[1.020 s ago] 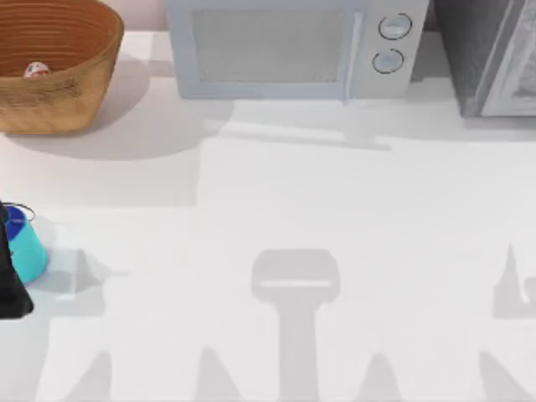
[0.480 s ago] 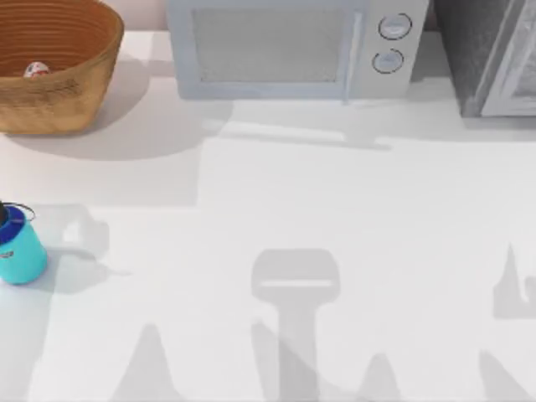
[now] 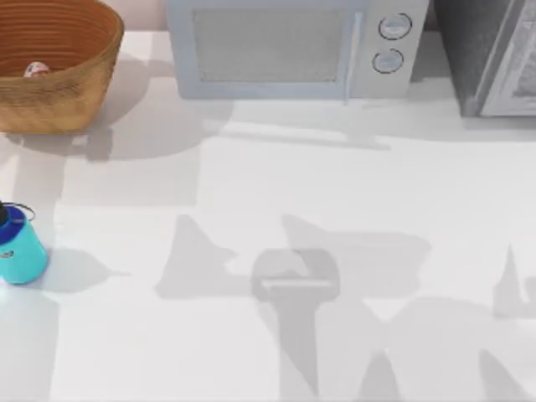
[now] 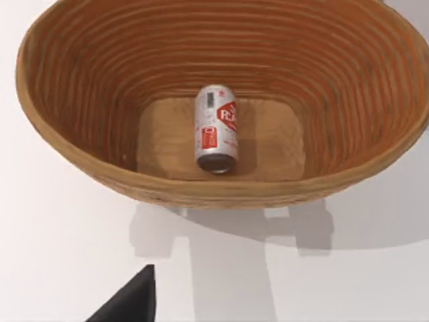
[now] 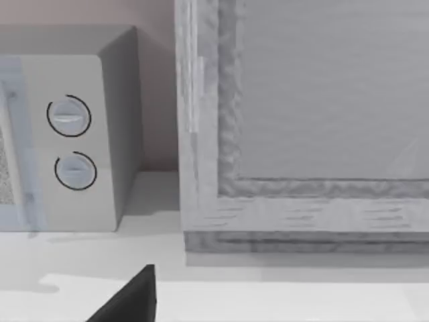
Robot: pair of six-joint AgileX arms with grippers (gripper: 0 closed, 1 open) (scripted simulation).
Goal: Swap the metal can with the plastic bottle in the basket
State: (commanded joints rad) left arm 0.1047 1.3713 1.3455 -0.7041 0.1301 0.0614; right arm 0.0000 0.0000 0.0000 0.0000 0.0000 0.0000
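Observation:
The wicker basket (image 3: 79, 88) stands at the table's back left. In it lies the metal can (image 3: 36, 69), white with red markings. The left wrist view looks down into the basket (image 4: 80, 87) from above and in front: the can (image 4: 216, 127) rests on its side on the flat bottom. A dark piece of my left gripper (image 4: 134, 302) hangs above the table just in front of the basket rim. The plastic bottle (image 3: 18, 247), cyan with a blue cap, stands upright at the left edge, apart from the basket. A dark piece of my right gripper (image 5: 134, 298) faces the back right.
A pale microwave (image 3: 289, 46) stands along the back, its two dials (image 5: 70, 144) close to my right wrist camera. A grey speckled cabinet (image 3: 494, 54) stands to its right at the back right corner. Arm shadows cross the white table.
A second ago a dark part of my left arm stood beside the bottle; it has lifted away. The bottle stays upright at the left edge. Arm shadows have shifted toward the basket and the middle.

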